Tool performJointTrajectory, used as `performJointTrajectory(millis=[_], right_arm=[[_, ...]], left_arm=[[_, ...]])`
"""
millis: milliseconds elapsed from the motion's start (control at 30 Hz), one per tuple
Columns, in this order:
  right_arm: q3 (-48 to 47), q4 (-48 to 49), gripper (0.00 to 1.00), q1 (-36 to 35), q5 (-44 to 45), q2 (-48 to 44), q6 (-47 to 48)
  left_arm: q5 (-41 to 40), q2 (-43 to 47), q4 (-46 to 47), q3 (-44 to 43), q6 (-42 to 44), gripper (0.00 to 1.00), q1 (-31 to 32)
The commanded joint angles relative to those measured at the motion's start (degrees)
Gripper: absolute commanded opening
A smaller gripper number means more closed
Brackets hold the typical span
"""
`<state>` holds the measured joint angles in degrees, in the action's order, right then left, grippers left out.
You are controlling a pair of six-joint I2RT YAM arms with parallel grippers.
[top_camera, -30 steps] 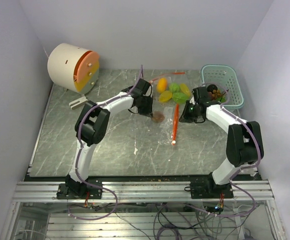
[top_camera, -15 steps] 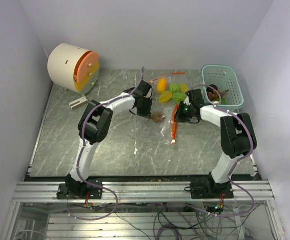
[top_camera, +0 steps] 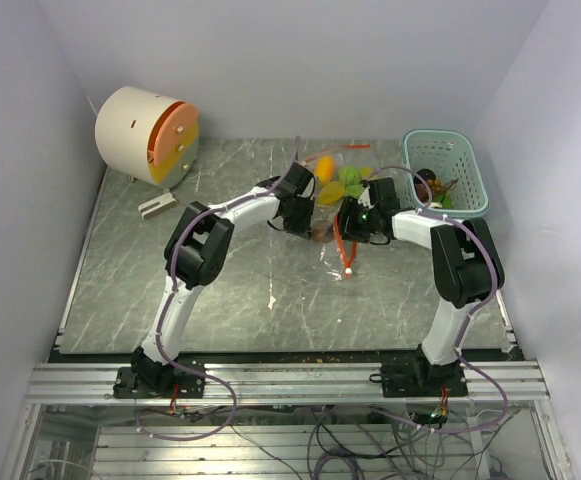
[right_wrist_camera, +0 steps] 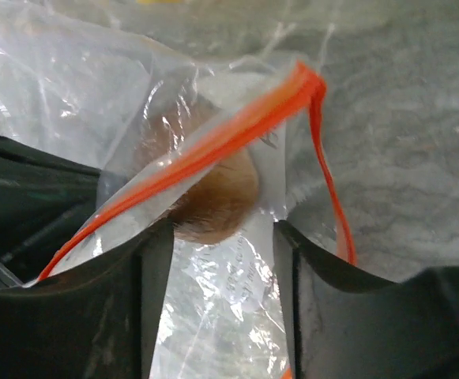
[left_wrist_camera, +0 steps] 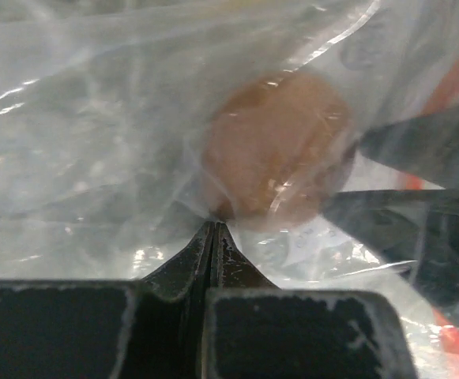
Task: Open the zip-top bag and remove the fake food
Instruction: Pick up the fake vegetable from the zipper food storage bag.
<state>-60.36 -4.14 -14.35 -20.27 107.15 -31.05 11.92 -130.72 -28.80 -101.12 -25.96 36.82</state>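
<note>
Opening step: left pincer point(left_wrist_camera: 213, 227) is clamped together on a fold of the zip-top bag point(left_wrist_camera: 95, 110).
Right pincer point(right_wrist_camera: 221, 237): jaws apart, straddling the bag's mouth; the red zip strip point(right_wrist_camera: 213, 138) crosses just ahead of them.
Where the fake food point(left_wrist_camera: 276, 150) is: a brown lump inside the film, just beyond the left fingertips.
Next move, likely: right pincer closes on the fake food and pulls it out of the bag, minding the slippery plastic.
</note>
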Motion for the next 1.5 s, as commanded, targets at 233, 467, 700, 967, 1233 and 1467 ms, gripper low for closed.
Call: performJointTrajectory(millis=[233,467,700,967,1233,1467], right_arm=[[-3.0,2.3,0.65,-1.1,-0.6,4.8,1.2],[-3.5,1.5,0.27,-1.3,0.3,4.3,1.5],[-3.1,-0.7,0.00,-1.2,2.8,0.7,2.7],[-3.6,-4.9,0.00,-0.4,6.5,-5.3,4.3],[-7.1,-9.2,0.00,6.3,7.0,-12.4,6.0],[-16.7,-14.7,0.00,14.8,2.3,-15.1,7.8]], left_arm=[[1.7,-1.6,-1.3,-1.4,0.3,0.07,4.0],[0.8,-1.4,-2.0,-0.9,0.8,0.07,4.1],[0.4,-1.4,-2.1,0.1,0.7,0.07,4.0],[1.3,-0.7,-0.5,3.3,-0.7,0.07,2.4],[2.1,0.5,1.0,5.8,-1.1,0.07,0.2],[2.1,2.2,1.0,8.5,-0.2,0.07,-0.1]])
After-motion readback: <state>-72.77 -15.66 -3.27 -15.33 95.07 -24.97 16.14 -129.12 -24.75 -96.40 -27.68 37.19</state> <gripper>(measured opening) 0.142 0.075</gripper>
